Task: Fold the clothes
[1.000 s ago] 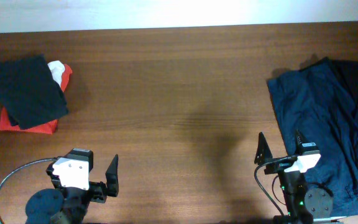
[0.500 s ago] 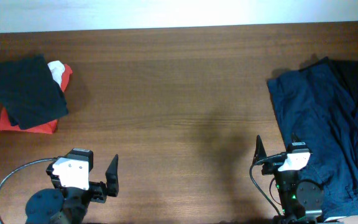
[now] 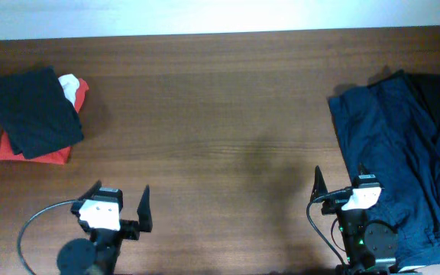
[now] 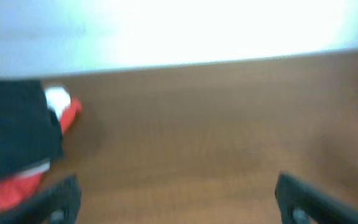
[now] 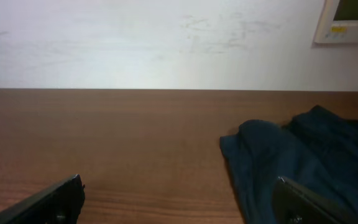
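Observation:
A dark blue garment (image 3: 403, 153) lies spread and rumpled at the table's right side; it also shows in the right wrist view (image 5: 303, 162). A folded stack of a dark navy piece on red and white pieces (image 3: 37, 114) sits at the far left, and shows blurred in the left wrist view (image 4: 17, 149). My left gripper (image 3: 121, 210) is open and empty near the front edge, left of centre. My right gripper (image 3: 342, 187) is open and empty at the front right, its right finger over the blue garment's edge.
A brown wooden table (image 3: 220, 114) fills the view. A white wall (image 5: 166, 37) stands behind it with a small white panel (image 5: 350, 18) at the upper right. A grey cable (image 3: 33, 225) loops by the left arm's base.
The left arm has shifted slightly right and turned; its wrist view is motion-blurred. The right arm turned slightly a second ago and has held still since.

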{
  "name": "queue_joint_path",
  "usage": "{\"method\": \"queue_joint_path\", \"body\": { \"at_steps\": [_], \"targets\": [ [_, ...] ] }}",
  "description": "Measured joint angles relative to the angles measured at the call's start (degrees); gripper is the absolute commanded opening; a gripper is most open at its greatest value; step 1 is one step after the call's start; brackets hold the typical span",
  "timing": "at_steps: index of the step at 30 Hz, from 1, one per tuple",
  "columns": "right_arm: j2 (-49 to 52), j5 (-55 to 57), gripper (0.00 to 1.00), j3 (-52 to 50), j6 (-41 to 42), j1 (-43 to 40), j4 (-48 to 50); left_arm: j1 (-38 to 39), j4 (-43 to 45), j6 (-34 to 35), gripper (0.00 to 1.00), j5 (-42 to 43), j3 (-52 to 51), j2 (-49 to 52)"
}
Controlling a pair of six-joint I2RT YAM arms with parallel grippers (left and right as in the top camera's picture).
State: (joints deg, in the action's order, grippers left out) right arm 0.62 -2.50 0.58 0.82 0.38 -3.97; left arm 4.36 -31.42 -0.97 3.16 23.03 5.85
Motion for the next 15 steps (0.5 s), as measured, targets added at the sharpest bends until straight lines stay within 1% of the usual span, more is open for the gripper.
{"method": "queue_joint_path", "body": {
  "at_steps": [1, 2, 4, 5, 6, 10, 12, 15],
  "targets": [
    [0.1, 0.0, 0.99, 0.0, 0.0, 0.0, 0.0, 0.0, 1.4, 0.2, 0.99, -0.2, -2.1, -1.2],
    [0.0, 0.1, 0.99, 0.0, 0.0, 0.0, 0.0, 0.0, 9.0, 1.9, 0.99, -1.1, -8.8, -4.0],
    [0.0, 0.1, 0.99, 0.0, 0.0, 0.0, 0.0, 0.0, 18.1, 3.7, 0.99, -2.3, -14.7, -4.7],
    [0.0, 0.1, 0.99, 0.0, 0.0, 0.0, 0.0, 0.0, 24.3, 3.9, 0.99, -3.5, -18.5, -5.0],
    [0.0, 0.1, 0.99, 0.0, 0.0, 0.0, -0.1, 0.0, 26.3, 3.8, 0.99, -4.3, -20.9, -5.0],
    [0.0, 0.1, 0.99, 0.0, 0.0, 0.0, 0.0, 0.0, 27.0, 2.5, 0.99, -5.6, -22.1, -5.0],
    [0.0, 0.1, 0.99, 0.0, 0.0, 0.0, 0.0, 0.0, 28.6, 2.3, 0.99, -5.6, -22.1, -5.1],
    [0.0, 0.1, 0.99, 0.0, 0.0, 0.0, -0.1, 0.2, 26.6, 2.1, 0.99, -5.5, -22.1, -5.2]
  ]
}}
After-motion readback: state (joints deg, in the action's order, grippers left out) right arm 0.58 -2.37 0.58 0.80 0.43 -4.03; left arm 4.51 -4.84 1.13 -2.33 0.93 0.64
